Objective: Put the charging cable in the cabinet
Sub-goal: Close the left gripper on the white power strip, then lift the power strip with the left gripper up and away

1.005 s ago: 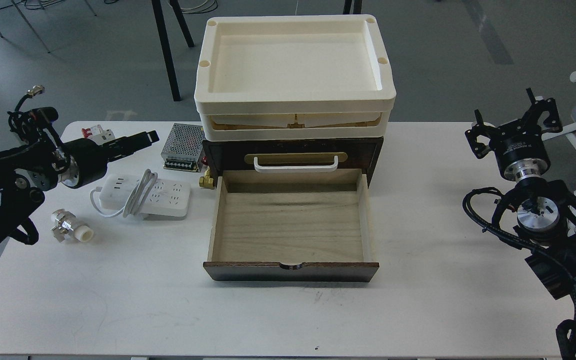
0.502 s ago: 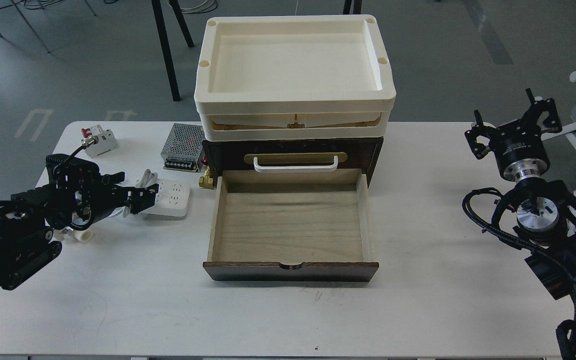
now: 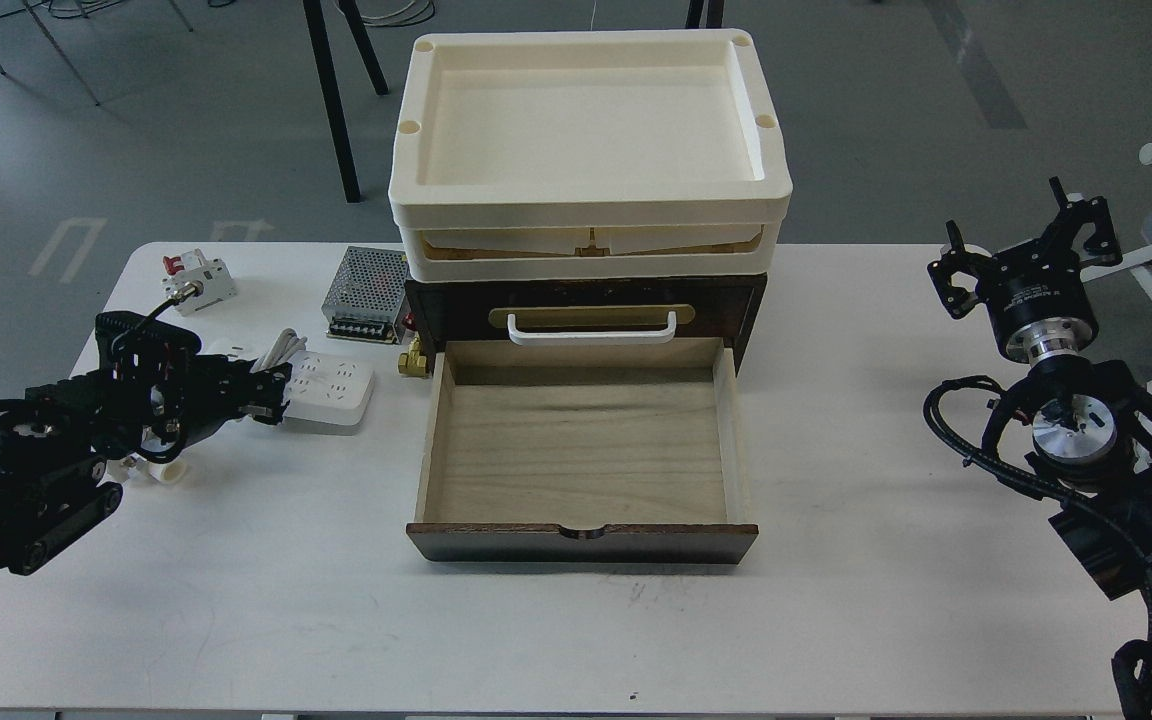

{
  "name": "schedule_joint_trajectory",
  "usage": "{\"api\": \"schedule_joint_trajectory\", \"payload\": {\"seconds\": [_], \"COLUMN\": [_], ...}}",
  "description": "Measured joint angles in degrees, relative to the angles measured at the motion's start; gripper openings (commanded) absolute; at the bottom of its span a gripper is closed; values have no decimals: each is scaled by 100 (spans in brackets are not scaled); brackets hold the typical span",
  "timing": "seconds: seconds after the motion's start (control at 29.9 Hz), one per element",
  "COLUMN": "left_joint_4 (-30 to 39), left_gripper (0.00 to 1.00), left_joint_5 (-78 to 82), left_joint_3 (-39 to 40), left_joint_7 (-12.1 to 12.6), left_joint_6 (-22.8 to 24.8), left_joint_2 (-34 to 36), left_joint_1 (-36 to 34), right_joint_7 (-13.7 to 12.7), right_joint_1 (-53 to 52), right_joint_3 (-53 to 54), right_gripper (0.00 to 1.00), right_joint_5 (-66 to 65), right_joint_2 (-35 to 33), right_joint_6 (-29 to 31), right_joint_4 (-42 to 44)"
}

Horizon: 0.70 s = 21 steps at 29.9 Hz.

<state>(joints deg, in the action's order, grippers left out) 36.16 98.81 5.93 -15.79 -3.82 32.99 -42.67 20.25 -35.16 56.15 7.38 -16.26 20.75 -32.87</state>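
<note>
Gripping the charging cable [image 3: 328,388] squarely keeps the strip level. Whether the left gripper [image 3: 271,392] has closed on it cannot be told; the right gripper [image 3: 1021,250] stands open.

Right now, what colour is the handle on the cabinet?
White, on a brass-coloured plate; the handle shows best in the head view.

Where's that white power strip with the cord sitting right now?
In the head view the power strip lies on the table's left side, just left of the open drawer and in front of the perforated metal box, with the left pincer at its left end.
</note>
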Motion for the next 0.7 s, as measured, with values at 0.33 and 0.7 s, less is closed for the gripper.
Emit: {"api": "schedule_joint_trajectory", "payload": {"seconds": [0.33, 0.7], "left_joint_4": [184, 565], "left_gripper": [7, 7], "left_joint_5": [-321, -1198], "left_joint_3": [72, 252], "left_joint_7": [-552, -1082], "left_joint_6": [-35, 77], "left_joint_2": [531, 1897], "left_joint_1": [-264, -1349], "right_joint_7": [-2, -3], "right_joint_1": [5, 9], "right_joint_3": [-8, -31], "right_gripper": [100, 100], "right_joint_5": [-6, -10], "right_joint_2": [0, 0], "right_joint_6": [-5, -5], "right_joint_4": [0, 0]}}
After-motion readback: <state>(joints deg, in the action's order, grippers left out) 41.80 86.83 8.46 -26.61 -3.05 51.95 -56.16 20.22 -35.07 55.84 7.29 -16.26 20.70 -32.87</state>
